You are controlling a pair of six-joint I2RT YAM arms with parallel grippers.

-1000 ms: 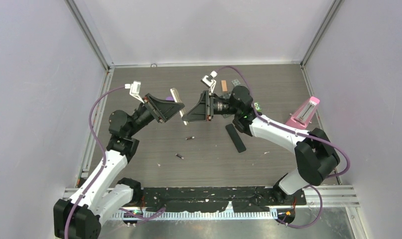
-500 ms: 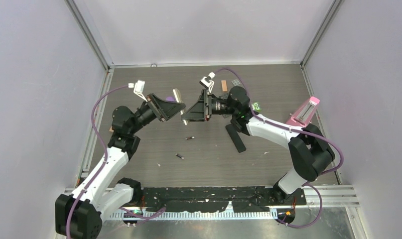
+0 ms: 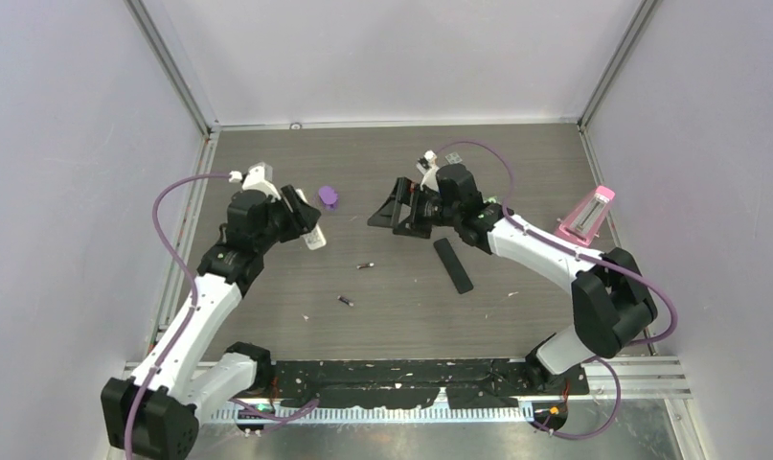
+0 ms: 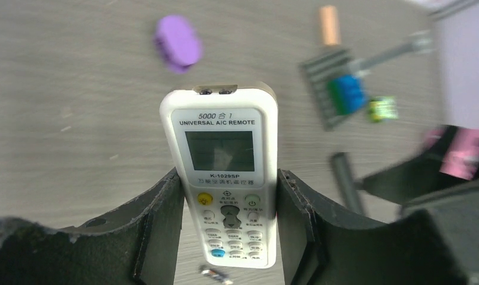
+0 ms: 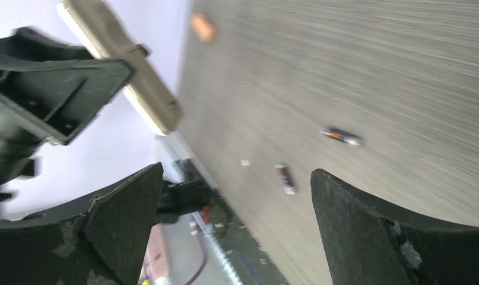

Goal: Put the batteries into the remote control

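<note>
Half-open left tool [image 4: 228, 181] gripping remote control [image 4: 220, 145], right tool [image 5: 237, 178] wide — empty

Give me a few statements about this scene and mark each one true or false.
1. The left gripper grips the remote by its sides. True.
2. The right gripper is clamped on a battery. False: its jaws stand wide open with nothing between them.
3. Two dark batteries lie loose on the table. True.
4. The purple object is held between the left fingers. False: it lies on the table, beyond the remote's top end.
</note>
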